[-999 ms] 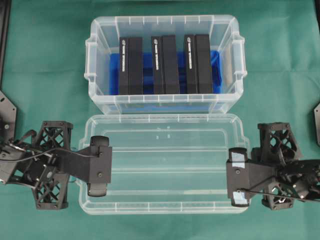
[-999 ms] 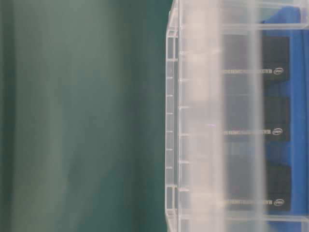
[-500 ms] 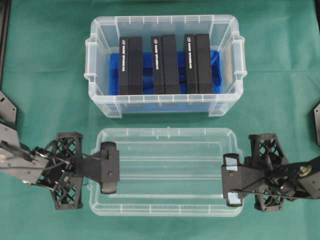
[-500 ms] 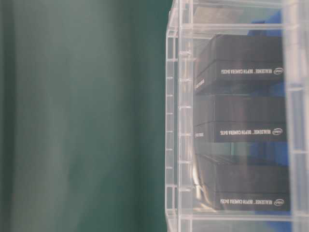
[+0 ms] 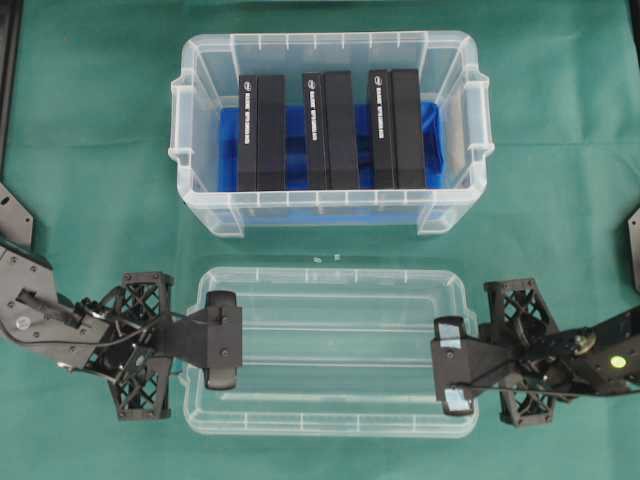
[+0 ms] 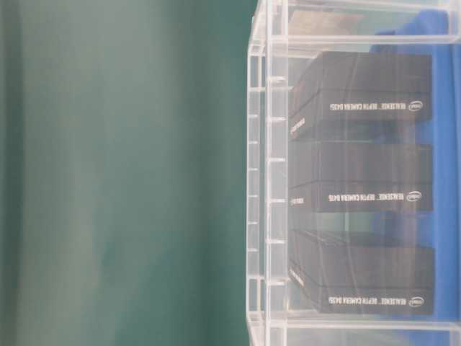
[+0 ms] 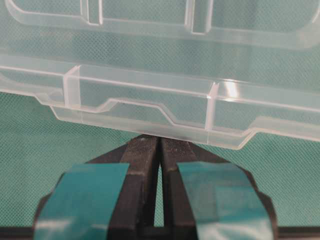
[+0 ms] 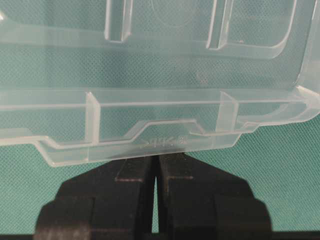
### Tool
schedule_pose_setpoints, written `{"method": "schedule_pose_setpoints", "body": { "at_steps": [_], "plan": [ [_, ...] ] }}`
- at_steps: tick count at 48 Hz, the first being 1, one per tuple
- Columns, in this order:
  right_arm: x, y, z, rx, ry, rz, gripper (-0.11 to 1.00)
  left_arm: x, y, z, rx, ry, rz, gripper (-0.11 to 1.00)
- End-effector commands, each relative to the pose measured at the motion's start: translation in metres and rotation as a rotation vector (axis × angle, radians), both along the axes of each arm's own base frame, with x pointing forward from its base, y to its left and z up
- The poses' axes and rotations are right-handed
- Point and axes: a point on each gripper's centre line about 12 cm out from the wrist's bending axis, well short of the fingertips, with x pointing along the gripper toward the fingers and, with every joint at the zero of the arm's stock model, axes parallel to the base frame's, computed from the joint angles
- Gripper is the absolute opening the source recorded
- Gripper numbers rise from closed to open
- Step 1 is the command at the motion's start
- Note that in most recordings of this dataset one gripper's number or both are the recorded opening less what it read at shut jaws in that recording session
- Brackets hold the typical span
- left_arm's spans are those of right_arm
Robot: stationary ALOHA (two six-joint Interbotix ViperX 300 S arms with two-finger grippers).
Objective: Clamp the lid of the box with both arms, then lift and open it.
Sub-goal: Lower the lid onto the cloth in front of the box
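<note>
The lid (image 5: 330, 350) lies level near the front edge of the green bench (image 5: 90, 130), apart from the box (image 5: 330, 130), which stands toward the rear edge. The left gripper (image 5: 222, 340) presses against the lid's left rim, jaws closed on nothing. The right gripper (image 5: 452, 372) presses against the right rim likewise. Three black blocks (image 5: 330, 130) stand inside the box.

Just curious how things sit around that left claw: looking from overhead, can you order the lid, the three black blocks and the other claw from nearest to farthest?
From the left gripper:
1. The lid, pressed at its left end.
2. The black blocks, up in the box.
3. The right gripper, at the lid's far right end.
</note>
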Motion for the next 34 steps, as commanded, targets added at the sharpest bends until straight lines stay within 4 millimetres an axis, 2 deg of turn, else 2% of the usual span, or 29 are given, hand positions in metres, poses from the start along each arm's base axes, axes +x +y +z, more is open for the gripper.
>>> {"method": "schedule_pose_setpoints", "body": {
  "at_steps": [1,15,34],
  "plan": [
    [0.019,-0.003,0.018,0.038,-0.097,0.001,0.0,0.018,0.002,0.019,-0.035,-0.111,0.019,0.01],
    [0.001,-0.003,0.016,0.053,-0.084,-0.015,0.0,0.005,0.004,0.015,-0.036,-0.09,0.02,0.01],
    [-0.032,0.001,0.013,0.071,-0.066,-0.014,0.0,-0.034,0.003,0.01,-0.072,-0.06,0.089,0.01]
  ]
}}
